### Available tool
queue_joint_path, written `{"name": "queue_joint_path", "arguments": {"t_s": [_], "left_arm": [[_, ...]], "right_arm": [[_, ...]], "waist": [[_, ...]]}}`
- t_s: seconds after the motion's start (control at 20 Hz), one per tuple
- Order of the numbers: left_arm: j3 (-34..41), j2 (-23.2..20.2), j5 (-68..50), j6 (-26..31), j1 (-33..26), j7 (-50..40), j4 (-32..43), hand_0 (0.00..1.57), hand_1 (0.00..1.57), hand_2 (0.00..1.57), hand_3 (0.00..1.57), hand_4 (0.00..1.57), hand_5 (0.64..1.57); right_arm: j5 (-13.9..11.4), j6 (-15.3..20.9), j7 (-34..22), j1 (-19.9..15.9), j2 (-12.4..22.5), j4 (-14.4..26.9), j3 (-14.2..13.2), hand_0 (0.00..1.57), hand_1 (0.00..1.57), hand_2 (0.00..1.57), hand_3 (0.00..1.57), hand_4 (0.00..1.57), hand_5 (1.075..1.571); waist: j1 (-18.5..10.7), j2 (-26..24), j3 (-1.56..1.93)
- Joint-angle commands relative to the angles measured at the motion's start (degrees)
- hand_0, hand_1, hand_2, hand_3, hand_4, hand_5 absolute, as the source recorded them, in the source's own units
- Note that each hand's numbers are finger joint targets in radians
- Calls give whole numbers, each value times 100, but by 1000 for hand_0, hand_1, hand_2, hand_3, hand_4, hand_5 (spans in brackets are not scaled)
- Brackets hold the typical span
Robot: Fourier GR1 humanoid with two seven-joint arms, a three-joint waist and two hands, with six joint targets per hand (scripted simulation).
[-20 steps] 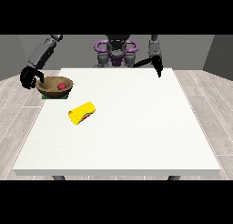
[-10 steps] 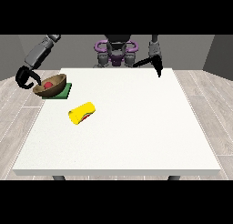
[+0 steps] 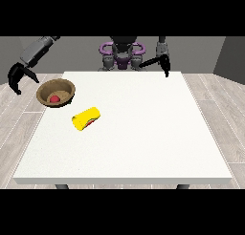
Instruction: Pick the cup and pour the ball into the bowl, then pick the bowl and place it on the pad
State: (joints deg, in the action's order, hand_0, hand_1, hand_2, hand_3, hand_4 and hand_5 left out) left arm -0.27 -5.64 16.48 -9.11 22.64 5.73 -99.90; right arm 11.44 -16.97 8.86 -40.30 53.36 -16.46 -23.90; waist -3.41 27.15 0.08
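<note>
Already the red ball [image 3: 55,99] sits in the brown bowl [image 3: 56,91] at the table's [image 3: 143,133] left edge (no pad visible), yellow cup [image 3: 86,118] tipped nearby, the hand at the view's left [image 3: 18,78] empty, fingers spread.

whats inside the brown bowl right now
A red ball lies inside the brown bowl, near its bottom. Nothing else shows in it. Whatever is under the bowl, a pad included, cannot be seen because the bowl covers it.
</note>
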Motion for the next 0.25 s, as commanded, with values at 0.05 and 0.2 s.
{"name": "queue_joint_path", "arguments": {"t_s": [0.05,0.2], "left_arm": [[-175,210,145,-110,38,-287,87,0,0,0,0,0,1569],[97,206,-11,-160,-89,120,844,0,0,0,0,0,1569]], "right_arm": [[8,-208,-404,-258,186,-59,25,0,0,256,213,0,1504],[274,-1074,-907,-430,715,-210,-118,0,0,189,288,0,1503]], "waist": [[139,-222,-1],[362,-739,-19]]}}
